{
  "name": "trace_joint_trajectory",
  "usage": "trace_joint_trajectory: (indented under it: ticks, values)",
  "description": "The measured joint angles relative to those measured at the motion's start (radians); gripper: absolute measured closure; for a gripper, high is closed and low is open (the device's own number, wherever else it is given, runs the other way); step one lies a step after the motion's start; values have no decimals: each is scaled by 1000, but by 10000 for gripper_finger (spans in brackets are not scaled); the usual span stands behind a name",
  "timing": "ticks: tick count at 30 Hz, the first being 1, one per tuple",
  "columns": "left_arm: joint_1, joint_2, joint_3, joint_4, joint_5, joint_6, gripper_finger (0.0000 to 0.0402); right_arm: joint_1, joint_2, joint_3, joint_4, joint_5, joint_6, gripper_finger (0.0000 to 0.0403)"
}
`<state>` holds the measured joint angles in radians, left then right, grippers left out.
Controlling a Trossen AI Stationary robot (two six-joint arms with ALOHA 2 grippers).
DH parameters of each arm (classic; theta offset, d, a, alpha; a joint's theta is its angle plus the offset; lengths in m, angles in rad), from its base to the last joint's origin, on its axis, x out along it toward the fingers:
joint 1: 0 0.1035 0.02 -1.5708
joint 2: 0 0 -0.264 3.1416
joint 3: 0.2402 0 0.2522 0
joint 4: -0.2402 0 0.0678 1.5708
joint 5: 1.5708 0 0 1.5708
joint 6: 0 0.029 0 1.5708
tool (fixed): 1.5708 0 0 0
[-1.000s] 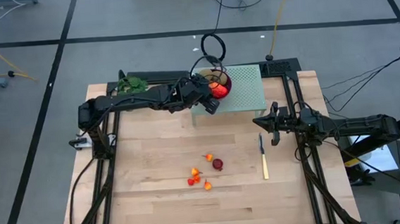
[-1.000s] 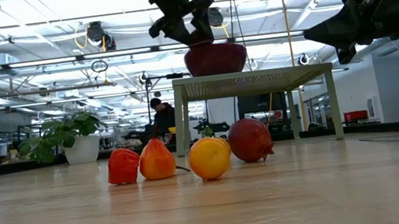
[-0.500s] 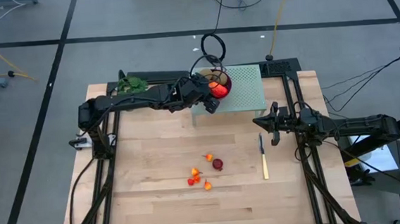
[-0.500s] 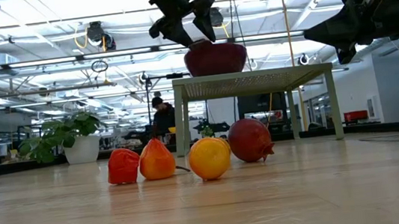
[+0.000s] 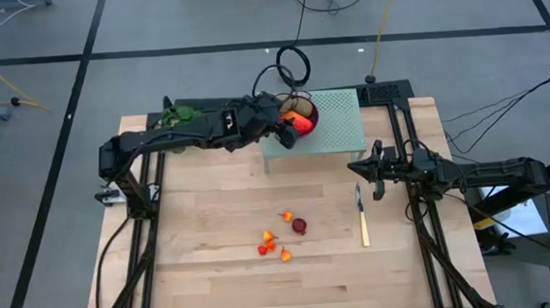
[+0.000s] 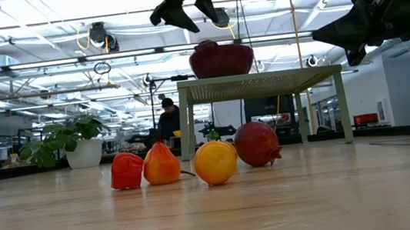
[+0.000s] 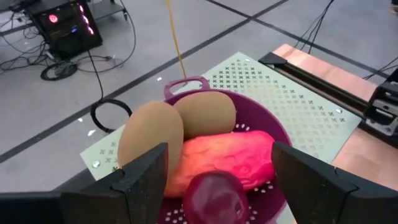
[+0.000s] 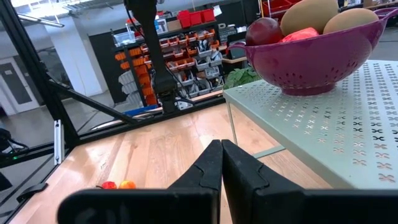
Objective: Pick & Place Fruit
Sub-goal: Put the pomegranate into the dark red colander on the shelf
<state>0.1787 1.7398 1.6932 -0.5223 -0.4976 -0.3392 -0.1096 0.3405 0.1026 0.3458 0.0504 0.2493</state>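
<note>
A purple bowl (image 5: 299,116) stands on a pale green perforated stand (image 5: 336,125) at the table's far side. It holds two olive-brown kiwis (image 7: 152,137), an elongated orange-red fruit (image 7: 233,155) and a dark red round fruit (image 7: 214,196). My left gripper (image 6: 189,8) hangs open above the bowl's near-left rim and touches nothing. On the table lie several tiny orange-red fruits (image 5: 266,240) and another dark red round fruit (image 5: 299,226). My right gripper (image 5: 369,174) waits shut at the table's right side.
A yellow-handled knife (image 5: 362,221) lies right of the loose fruits. A green leafy bunch (image 5: 180,114) sits at the far left corner. Bare wood lies along the near edge. The stand's legs (image 6: 187,125) rise behind the loose fruits.
My left gripper has spread its fingers a little and then risen from the bowl's rim. The dark red fruit it stood over stays in the bowl. My right arm has kept still.
</note>
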Motion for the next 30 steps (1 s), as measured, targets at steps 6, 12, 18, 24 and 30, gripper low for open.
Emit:
trace_joint_trajectory:
  ticks: [6,12,18,24,30]
  values:
    - [-26,-32,0,0,-7,-54,117,0,0,0,0,0,0,399]
    - [-100,-95,0,-19,-114,-94,117,0,0,0,0,-1,0,399]
    - [-222,-117,0,-48,-189,-102,117,0,0,0,0,-2,67,399]
    - [-296,-114,1,-137,-206,-185,117,0,0,0,3,-41,108,399]
    - [-327,-114,1,-193,-208,-223,117,1,0,0,7,-156,106,399]
